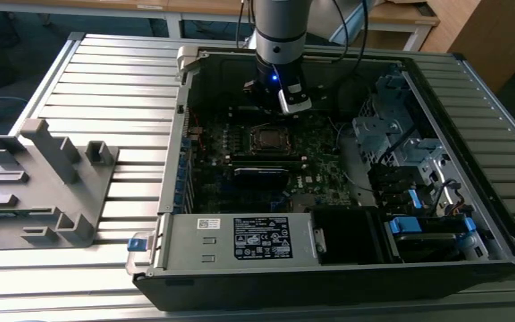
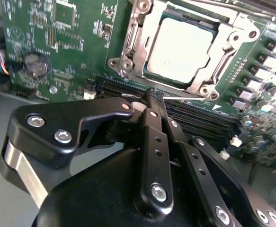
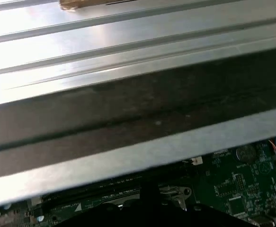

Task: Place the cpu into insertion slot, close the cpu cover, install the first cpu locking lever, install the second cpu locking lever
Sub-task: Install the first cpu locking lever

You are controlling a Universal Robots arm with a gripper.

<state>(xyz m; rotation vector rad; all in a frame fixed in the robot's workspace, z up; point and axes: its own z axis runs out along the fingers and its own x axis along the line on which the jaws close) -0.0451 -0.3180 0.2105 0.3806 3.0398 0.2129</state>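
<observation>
The cpu (image 2: 178,47) lies flat in its socket on the green motherboard, its dull grey top facing up. The shiny cpu cover (image 2: 132,42) frames it and appears to lie down around it. A thin dark lever rod (image 2: 221,64) runs along one side of the cover. My gripper (image 2: 154,94) hangs just short of the socket over the black memory slots, its black fingers (image 2: 152,142) pressed together with nothing between them. In the exterior view the gripper (image 1: 280,111) hovers inside the open computer case, a little behind the socket (image 1: 267,138).
The case walls (image 1: 182,134) ring the motherboard. A drive cage (image 1: 391,127) stands at the exterior view's right and a power supply (image 1: 239,238) at the front. A grey fixture (image 1: 43,181) sits on the slatted table. A coin battery (image 2: 36,64) lies beside the socket.
</observation>
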